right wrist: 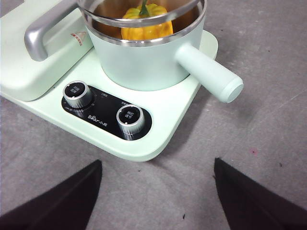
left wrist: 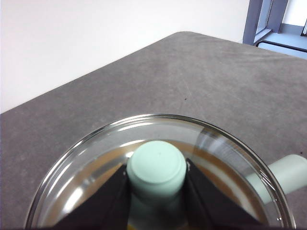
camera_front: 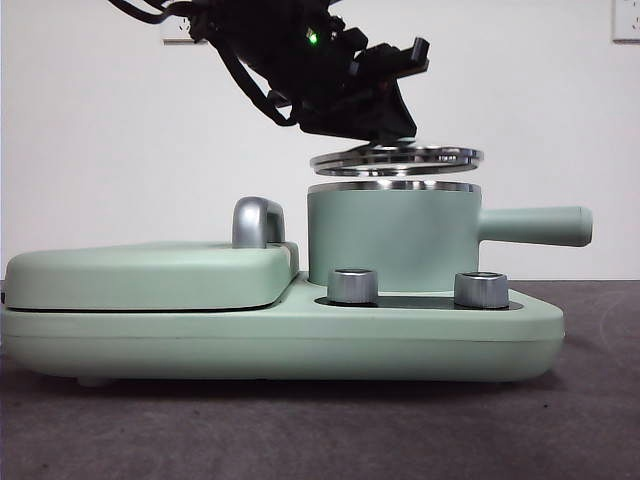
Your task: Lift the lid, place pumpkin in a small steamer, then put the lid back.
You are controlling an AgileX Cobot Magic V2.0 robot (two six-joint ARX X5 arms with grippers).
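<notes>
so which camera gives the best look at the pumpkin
The right wrist view: it looks down into the pot, where the pumpkin sits inside, yellow-orange with a green stem. The front view shows none of it, since the pot wall hides it. In the left wrist view only a blurred orange tint shows through the lid.

A wide mint-green appliance base [camera_front: 300, 345] sits on a dark grey table [camera_front: 300, 430], in front of a plain white wall [camera_front: 100, 130]. On its left half lies a flat rectangular mint-green cover [camera_front: 140, 275] with a curved metal handle [camera_front: 258, 222] at its right end. On the base's near right part is a black control panel [right wrist: 108, 116] with small white lettering, carrying two metal knobs [camera_front: 352, 285] set side by side, a little apart. A white wall socket [camera_front: 625, 20] shows at the upper right
</notes>
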